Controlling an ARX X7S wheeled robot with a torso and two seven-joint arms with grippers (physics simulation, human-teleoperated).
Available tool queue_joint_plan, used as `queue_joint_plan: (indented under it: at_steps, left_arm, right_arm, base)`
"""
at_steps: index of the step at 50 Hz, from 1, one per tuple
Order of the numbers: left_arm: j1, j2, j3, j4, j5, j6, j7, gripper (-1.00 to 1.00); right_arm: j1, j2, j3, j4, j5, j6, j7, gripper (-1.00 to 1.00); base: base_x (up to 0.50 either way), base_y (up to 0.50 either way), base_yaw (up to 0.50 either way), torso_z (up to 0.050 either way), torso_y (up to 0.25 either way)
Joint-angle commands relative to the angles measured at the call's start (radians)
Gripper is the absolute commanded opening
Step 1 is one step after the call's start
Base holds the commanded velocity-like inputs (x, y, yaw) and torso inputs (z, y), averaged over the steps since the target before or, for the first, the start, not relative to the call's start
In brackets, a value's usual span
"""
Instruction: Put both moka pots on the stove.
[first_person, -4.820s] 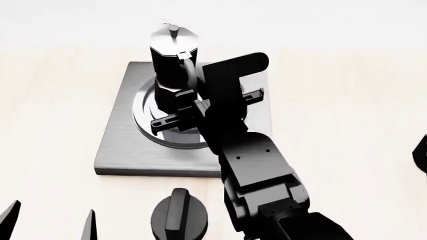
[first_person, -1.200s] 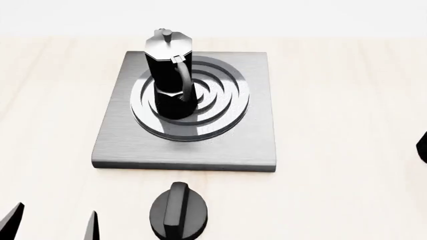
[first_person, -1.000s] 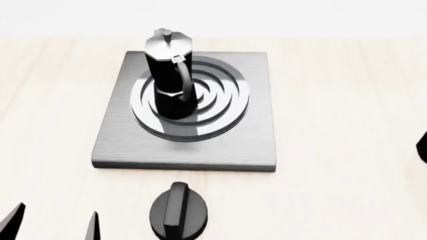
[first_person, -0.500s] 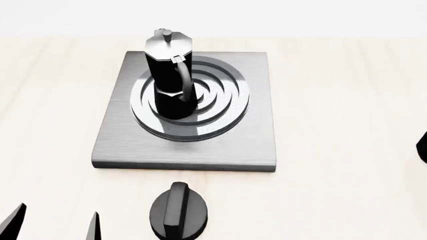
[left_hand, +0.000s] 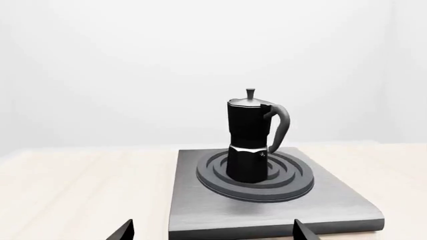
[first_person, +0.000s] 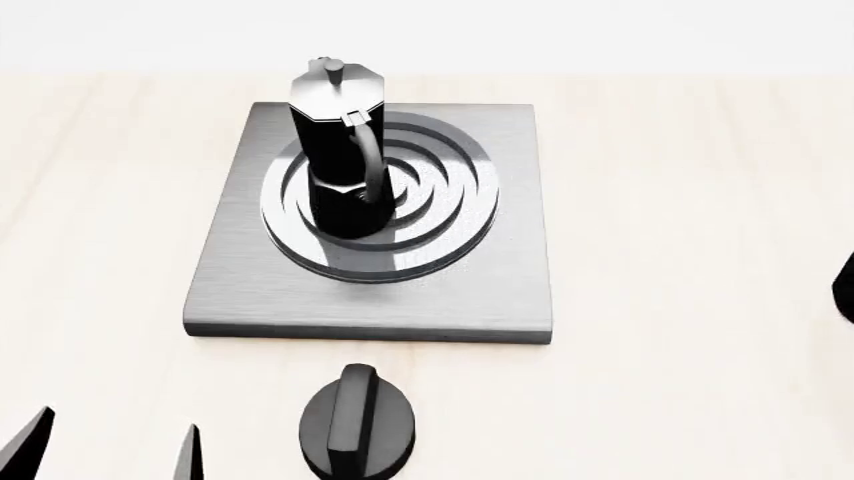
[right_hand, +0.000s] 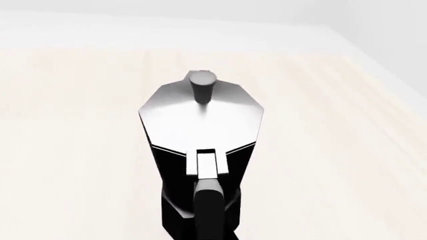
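One moka pot (first_person: 342, 150) already sits upright on the stove (first_person: 514, 290) left of centre, probably saving burner space for the second moka pot (right_hand: 200, 150) on bare table; left gripper (first_person: 107, 455) spread wide, right's can't tell.

No readable text, labels, brands, numbers or signs in any view; moka pot on the stove (first_person: 339, 160) plain black with a silver lid, no markings; second moka pot (right_hand: 201, 150) plain too; stove (first_person: 507, 290) bare brushed grey, no print; black round knob (first_person: 356, 430) unmarked; counter (first_person: 694, 200) plain pale wood.
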Motion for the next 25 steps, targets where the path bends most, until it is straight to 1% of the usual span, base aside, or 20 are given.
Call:
queue_joint_plan:
  at_steps: [1, 6, 7, 10, 17, 22, 25]
  left_arm:
    - [-0.001, 0.000, 0.005, 0.000, 0.002, 0.001, -0.001, 1.00]
    - [-0.002, 0.000, 0.002, -0.009, -0.002, 0.007, -0.001, 1.00]
    - [-0.002, 0.000, 0.003, -0.009, -0.001, 0.006, -0.002, 1.00]
    - [-0.002, -0.001, 0.004, -0.008, 0.000, 0.006, -0.001, 1.00]
    - [-0.002, -0.003, 0.001, -0.012, -0.003, 0.013, -0.002, 1.00]
    - [-0.003, -0.003, 0.001, -0.015, -0.005, 0.013, -0.003, 1.00]
    - [-0.004, -0.003, 0.002, -0.016, -0.006, 0.013, -0.003, 1.00]
  right_arm:
    - [0.019, 0.010, -0.005, -0.035, -0.022, -0.009, 0.023, -1.00]
    - [0.034, 0.004, -0.007, -0.051, -0.036, -0.026, 0.040, -1.00]
    - [0.038, 0.002, -0.005, -0.062, -0.042, -0.052, 0.050, -1.00]
    - [0.056, 0.034, 0.017, -0.158, -0.042, -0.105, 0.088, -1.00]
    - [0.088, 0.018, 0.038, -0.190, -0.058, -0.181, 0.145, -1.00]
    - [0.100, 0.016, 0.054, -0.222, -0.061, -0.222, 0.162, -1.00]
    - [0.101, -0.002, 0.055, -0.205, -0.068, -0.238, 0.156, -1.00]
  base:
    - [0.00, 0.00, 0.00, 0.000, 0.000]
    - [0.00, 0.00, 0.00, 0.000, 0.000]
    - [0.00, 0.00, 0.00, 0.000, 0.000]
    - [0.00, 0.00, 0.00, 0.000, 0.000]
    - [0.00, 0.00, 0.00, 0.000, 0.000]
    - [0.00, 0.00, 0.00, 0.000, 0.000]
    - [0.00, 0.00, 0.00, 0.000, 0.000]
